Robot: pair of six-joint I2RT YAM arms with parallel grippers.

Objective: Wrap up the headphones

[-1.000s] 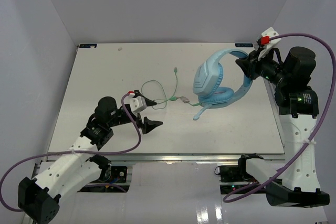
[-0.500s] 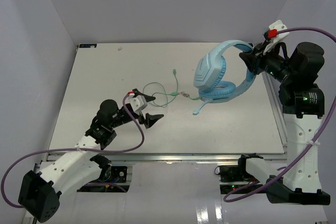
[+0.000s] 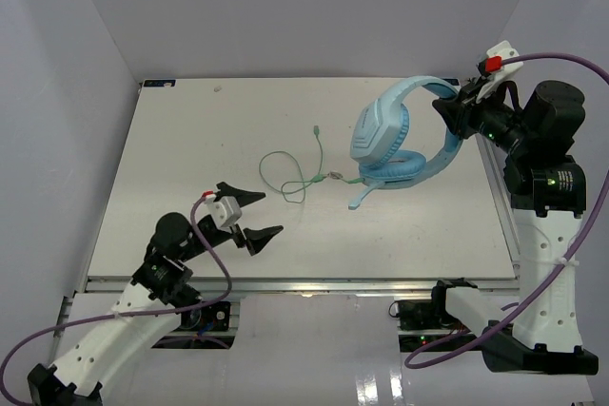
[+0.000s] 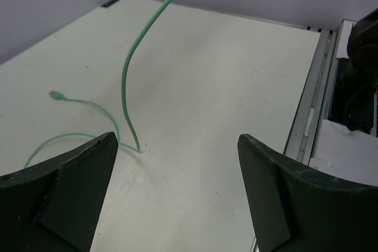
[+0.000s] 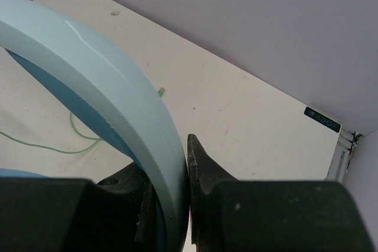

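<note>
Pale walls box in a white desk. Near 2 o'clock, the right end effector is clamped on the headband of the blue headphones. Their green cable trails to loops at the desk's centre. At 7 o'clock, the left end effector is spread wide, holding nothing.

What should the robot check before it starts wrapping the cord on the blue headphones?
1. Right tool shut on the band of the headphones: ok.
2. Left tool open and empty: ok.
3. Cable inside the left tool: not ok, it lies ahead of it on the table.
4. Plug in sight: ok.
5. Cable free of knots: cannot tell, its loop crosses over itself.
</note>
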